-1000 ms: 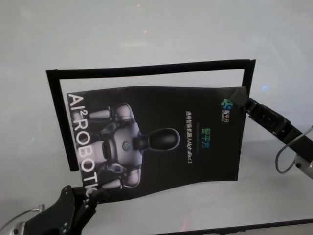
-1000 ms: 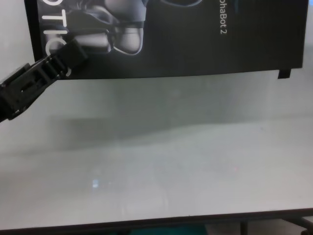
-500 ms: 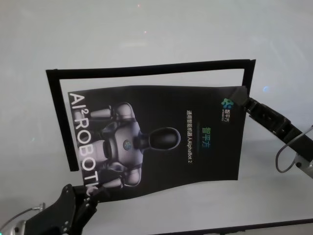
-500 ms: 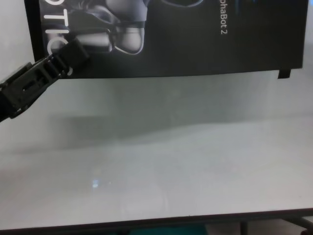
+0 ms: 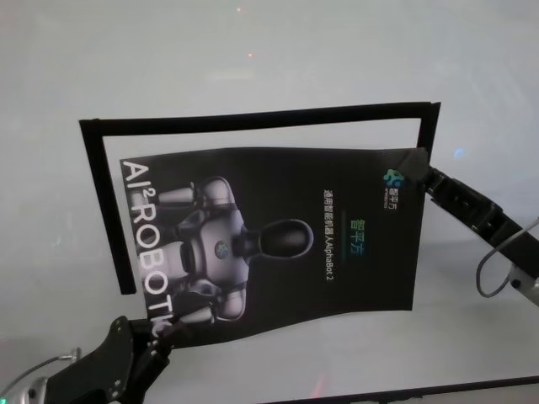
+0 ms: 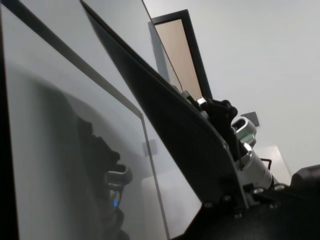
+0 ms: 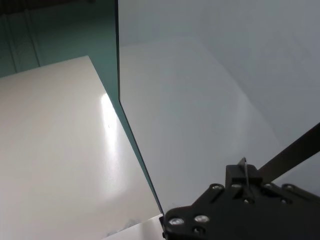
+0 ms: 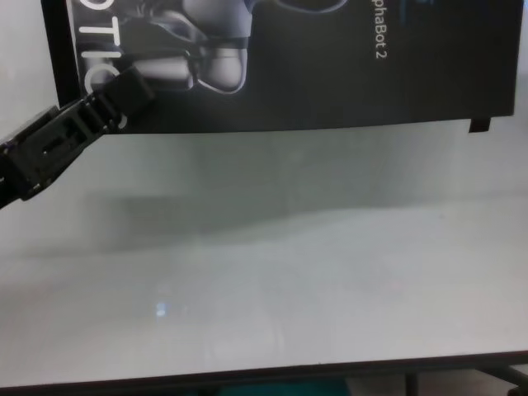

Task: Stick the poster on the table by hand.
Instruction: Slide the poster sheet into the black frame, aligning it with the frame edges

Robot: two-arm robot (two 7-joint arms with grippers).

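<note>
The black poster (image 5: 278, 244), printed with a grey-white robot and white lettering, hangs slightly curved over the white table (image 5: 253, 59). My left gripper (image 5: 158, 332) is shut on its near left corner, which also shows in the chest view (image 8: 128, 87). My right gripper (image 5: 421, 175) is shut on the far right corner, where the sheet is creased. In the left wrist view the poster (image 6: 180, 130) is edge-on and tilted above the tabletop, with the right arm (image 6: 240, 135) at its far corner. The chest view shows the poster's near edge (image 8: 330, 124) off the table.
A black tape outline (image 5: 253, 120) lies on the table along the poster's far side, down the left side and down the right, where the poster mostly hides it. The table's dark near edge (image 8: 264, 373) runs across the chest view, with bare tabletop (image 8: 264, 272) before it.
The poster and my left gripper have shifted very slightly to the right. My right gripper has hardly moved.
</note>
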